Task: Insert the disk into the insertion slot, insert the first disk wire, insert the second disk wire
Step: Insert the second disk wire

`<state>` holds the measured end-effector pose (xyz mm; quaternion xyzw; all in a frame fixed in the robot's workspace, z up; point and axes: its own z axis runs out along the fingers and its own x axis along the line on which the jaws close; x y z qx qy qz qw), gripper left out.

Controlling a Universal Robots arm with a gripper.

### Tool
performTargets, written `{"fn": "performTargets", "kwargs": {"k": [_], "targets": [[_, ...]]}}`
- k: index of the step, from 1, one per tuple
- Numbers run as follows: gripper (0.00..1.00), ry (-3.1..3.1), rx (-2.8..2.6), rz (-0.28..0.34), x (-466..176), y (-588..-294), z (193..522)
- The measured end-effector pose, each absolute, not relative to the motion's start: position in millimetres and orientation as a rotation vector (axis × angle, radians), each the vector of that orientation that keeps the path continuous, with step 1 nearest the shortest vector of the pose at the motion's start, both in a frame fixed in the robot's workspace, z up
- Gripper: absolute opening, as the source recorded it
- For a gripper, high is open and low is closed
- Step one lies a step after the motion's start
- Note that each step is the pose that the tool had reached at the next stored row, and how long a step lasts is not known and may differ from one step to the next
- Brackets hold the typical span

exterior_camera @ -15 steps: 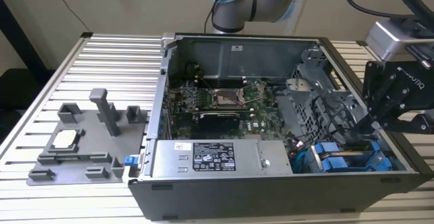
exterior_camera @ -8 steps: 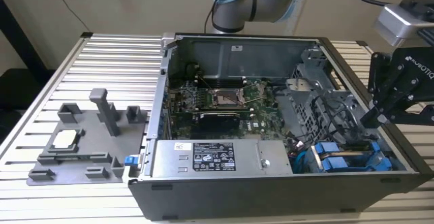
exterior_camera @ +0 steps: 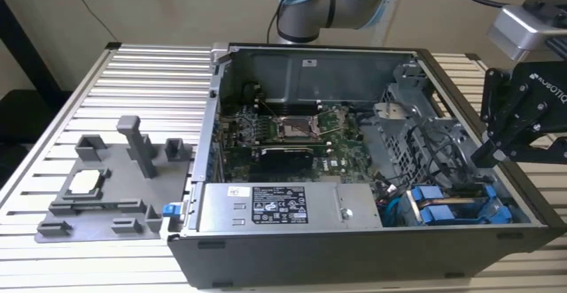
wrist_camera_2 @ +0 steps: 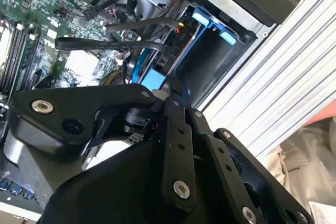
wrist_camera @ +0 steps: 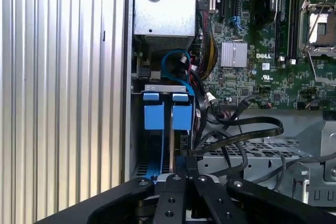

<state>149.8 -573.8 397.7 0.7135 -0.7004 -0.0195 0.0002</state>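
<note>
End effector [wrist_camera: 181, 169] hangs over the slot [exterior_camera: 461, 206], fingers pinched shut on nothing (disk [wrist_camera: 160, 111] already seated, blue tabs up).

Two blue-framed drives [wrist_camera: 168, 111], one computer case [exterior_camera: 354, 253], one gripper [exterior_camera: 496, 153]
</note>
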Motion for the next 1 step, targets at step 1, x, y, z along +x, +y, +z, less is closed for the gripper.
{"fn": "performTargets", "kwargs": {"k": [1], "targets": [[0.11,-2.200,2.241,-0.061,149.8,-573.8,397.7]]}}
